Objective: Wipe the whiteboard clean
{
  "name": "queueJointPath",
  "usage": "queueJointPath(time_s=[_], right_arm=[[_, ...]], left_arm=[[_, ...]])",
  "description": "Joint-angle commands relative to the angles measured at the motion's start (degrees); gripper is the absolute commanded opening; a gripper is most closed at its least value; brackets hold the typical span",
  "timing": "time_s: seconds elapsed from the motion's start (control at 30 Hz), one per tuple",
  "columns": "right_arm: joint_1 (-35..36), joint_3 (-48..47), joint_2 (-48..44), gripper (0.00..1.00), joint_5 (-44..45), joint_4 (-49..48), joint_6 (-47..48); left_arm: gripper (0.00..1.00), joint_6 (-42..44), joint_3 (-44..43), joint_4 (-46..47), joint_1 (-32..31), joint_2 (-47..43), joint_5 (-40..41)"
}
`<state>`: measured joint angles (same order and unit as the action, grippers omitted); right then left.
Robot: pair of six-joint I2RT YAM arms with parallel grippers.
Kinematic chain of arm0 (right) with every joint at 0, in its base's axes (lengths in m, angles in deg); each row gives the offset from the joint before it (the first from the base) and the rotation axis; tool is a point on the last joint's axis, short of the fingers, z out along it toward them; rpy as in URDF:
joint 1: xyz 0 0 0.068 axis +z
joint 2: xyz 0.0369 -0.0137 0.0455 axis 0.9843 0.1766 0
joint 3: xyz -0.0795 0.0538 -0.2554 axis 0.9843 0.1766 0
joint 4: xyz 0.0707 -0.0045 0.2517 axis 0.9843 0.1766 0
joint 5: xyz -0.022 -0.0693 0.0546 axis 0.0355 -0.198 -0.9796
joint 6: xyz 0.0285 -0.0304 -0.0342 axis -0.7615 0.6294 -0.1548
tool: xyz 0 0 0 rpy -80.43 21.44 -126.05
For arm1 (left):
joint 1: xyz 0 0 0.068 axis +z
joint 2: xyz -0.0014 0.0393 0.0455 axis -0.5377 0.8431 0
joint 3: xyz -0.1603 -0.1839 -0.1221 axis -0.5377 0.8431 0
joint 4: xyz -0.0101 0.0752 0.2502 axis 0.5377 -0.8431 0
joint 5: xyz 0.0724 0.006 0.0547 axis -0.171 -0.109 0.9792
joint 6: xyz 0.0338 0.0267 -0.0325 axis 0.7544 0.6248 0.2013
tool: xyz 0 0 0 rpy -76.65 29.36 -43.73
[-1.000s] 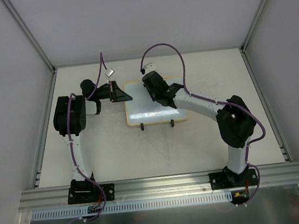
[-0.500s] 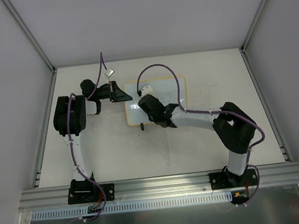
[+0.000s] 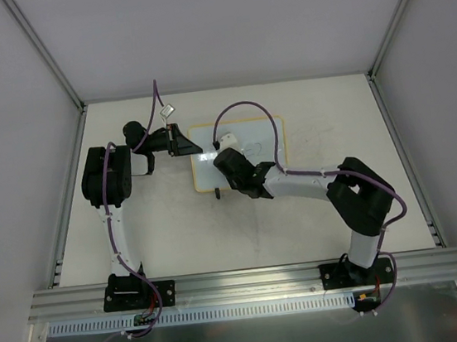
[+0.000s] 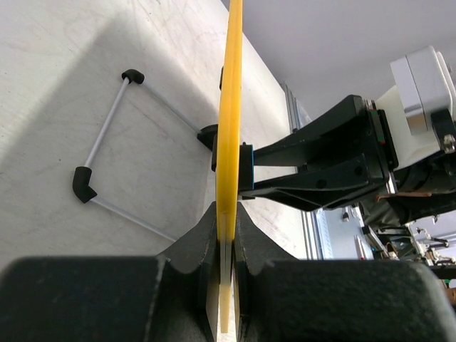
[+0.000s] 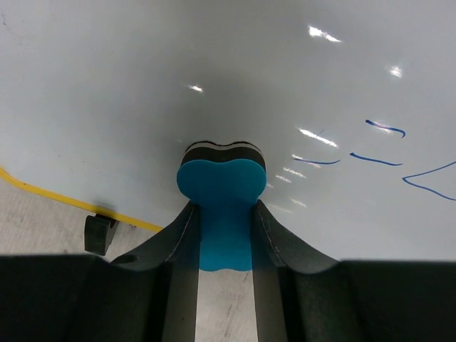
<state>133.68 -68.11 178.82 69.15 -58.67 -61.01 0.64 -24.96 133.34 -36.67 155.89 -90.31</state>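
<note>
The whiteboard [image 3: 250,139], glossy white with a thin yellow frame, stands tilted on its black feet at the table's middle. My left gripper [image 3: 192,149] is shut on the board's left edge; in the left wrist view the yellow frame [image 4: 229,107] runs edge-on between its jaws [image 4: 226,214]. My right gripper [image 3: 228,169] is shut on a blue eraser [image 5: 222,185], whose dark pad presses on the board [image 5: 214,71] near its lower left corner. Blue writing [image 5: 377,153] shows to the right of the eraser.
The board's wire stand with black feet [image 4: 107,128] rests on the table behind it, and one foot [image 5: 98,234] sits below the yellow edge. Faint scribbles mark the tabletop [image 3: 316,135] right of the board. Metal rails [image 3: 69,199] line the table's sides.
The right gripper swept the eraser from the board's far middle down to its near left part, and is still moving. The left gripper kept its hold on the edge.
</note>
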Motion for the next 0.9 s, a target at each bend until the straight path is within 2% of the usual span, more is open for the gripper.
queueJointPath(time_s=[0.0,0.3,0.87], right_arm=[[-5.05,2.19,-0.95,0.00,0.94,4.37,-0.79],[-11.48,0.70,-4.38,0.00,0.41,4.46,2.91],[-21.85,6.85,-9.30,0.00,1.02,3.93,1.86]], left_arm=[[0.00,-0.73,0.10,13.31,-0.78,-2.39,-5.68],[0.00,-0.65,0.19,13.22,-0.78,-2.47,-5.77],[0.00,-0.30,0.45,13.40,-0.78,-2.65,-5.68]])
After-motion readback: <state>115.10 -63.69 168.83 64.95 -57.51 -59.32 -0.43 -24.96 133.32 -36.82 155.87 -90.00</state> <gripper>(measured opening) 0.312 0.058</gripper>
